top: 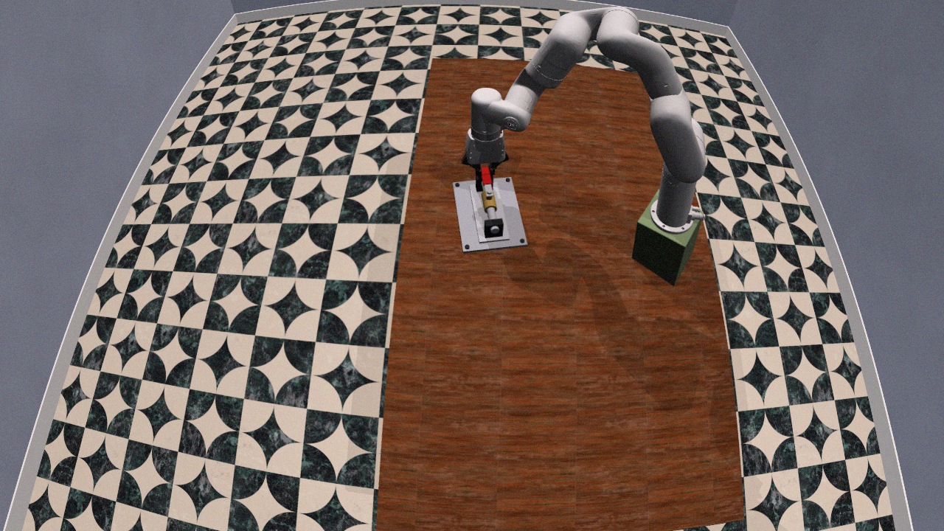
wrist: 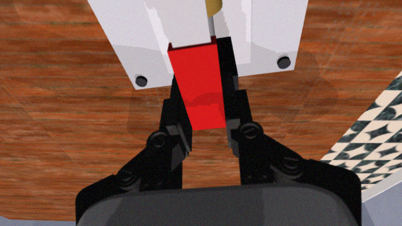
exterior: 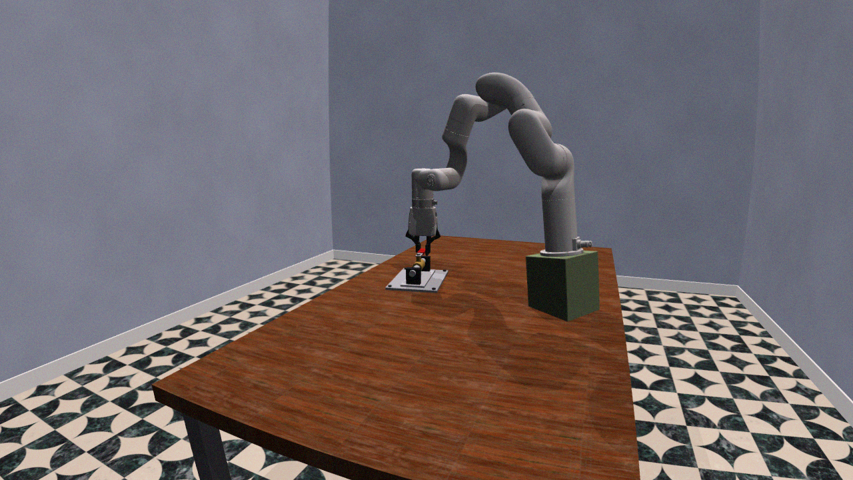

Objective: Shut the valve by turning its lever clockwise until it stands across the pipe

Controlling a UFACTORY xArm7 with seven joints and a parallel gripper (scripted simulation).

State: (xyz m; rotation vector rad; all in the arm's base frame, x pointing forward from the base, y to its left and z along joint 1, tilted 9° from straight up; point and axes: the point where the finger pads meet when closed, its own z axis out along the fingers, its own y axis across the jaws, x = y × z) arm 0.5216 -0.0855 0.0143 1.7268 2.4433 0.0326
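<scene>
The valve stands on a grey baseplate (top: 489,214) near the table's left edge, with a brass pipe (top: 490,204) and a black block (top: 493,227) at its near end. Its red lever (wrist: 201,91) is a flat strip that lies along the pipe and points toward the far end of the plate. My gripper (wrist: 205,90) is shut on the red lever, one black finger on each long side, near its free end. The gripper also shows in the top view (top: 486,169) and the exterior view (exterior: 422,245), pointing straight down over the lever. The valve stem is hidden.
The arm's green base block (top: 665,243) stands on the wooden table to the right of the valve. The table's left edge runs close beside the baseplate, with checkered floor (top: 264,264) beyond. Two bolt heads (wrist: 141,81) show on the plate's corners.
</scene>
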